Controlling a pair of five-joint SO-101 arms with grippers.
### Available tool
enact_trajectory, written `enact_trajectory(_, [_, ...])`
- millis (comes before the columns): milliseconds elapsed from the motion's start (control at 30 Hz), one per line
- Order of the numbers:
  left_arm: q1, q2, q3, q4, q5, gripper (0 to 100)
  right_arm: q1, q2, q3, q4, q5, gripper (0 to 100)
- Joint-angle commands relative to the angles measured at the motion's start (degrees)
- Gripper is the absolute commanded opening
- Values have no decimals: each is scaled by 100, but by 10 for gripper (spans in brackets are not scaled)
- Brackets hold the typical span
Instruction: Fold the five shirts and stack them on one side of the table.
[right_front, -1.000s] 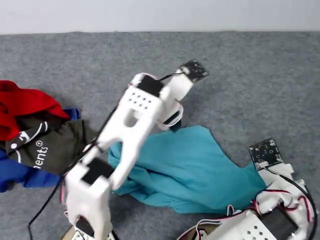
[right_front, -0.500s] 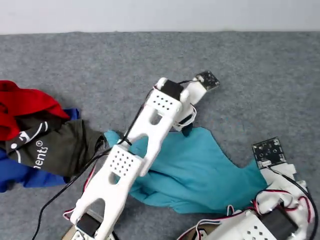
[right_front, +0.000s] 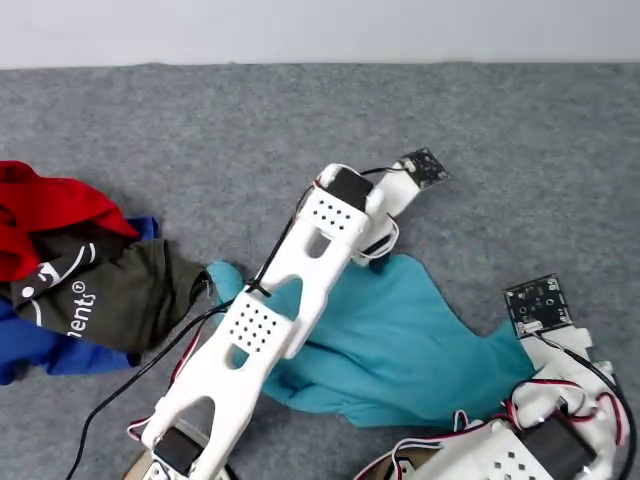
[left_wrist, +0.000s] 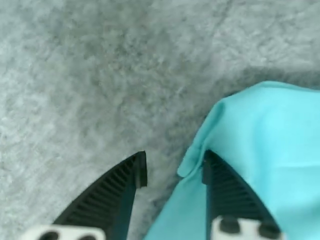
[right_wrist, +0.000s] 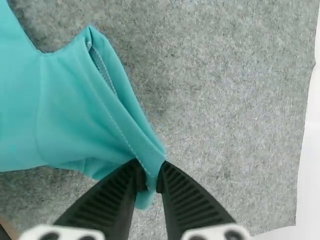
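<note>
teal shirt (right_front: 400, 335): crumpled, lying flat on the grey table (right_front: 500, 130), lower centre to lower right of the high view.
left gripper (left_wrist: 172, 170): at the shirt's upper edge, centre of the high view (right_front: 375, 240). Jaws apart, one finger (left_wrist: 225, 190) on the fabric, the other over bare table. The shirt corner is between them, not clamped.
right gripper (right_wrist: 152, 175): at the shirt's lower-right end, clenched on a fold of hem.
pile: left edge of the high view. Red shirt (right_front: 40, 205) upper, dark shirt (right_front: 110, 290) with white print in the middle, blue shirt (right_front: 40, 345) beneath. The dark shirt is just beside the teal shirt's left tip.
</note>
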Motion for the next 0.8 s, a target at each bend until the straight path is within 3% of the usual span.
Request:
enact_trajectory(0, [237, -62, -22, 141, -53, 177, 57, 4, -53, 31, -53, 9])
enact_trajectory(233, [290, -167, 330, 141, -149, 171, 57, 4, -53, 4, -53, 9])
enact_trajectory(467, [308, -818, 1631, 132, -642, 9, 57, 4, -53, -22, -53, 9])
enact_trajectory(767, [-62, -2356, 1807, 132, -659, 13, 57, 4, -88, -145, -53, 9])
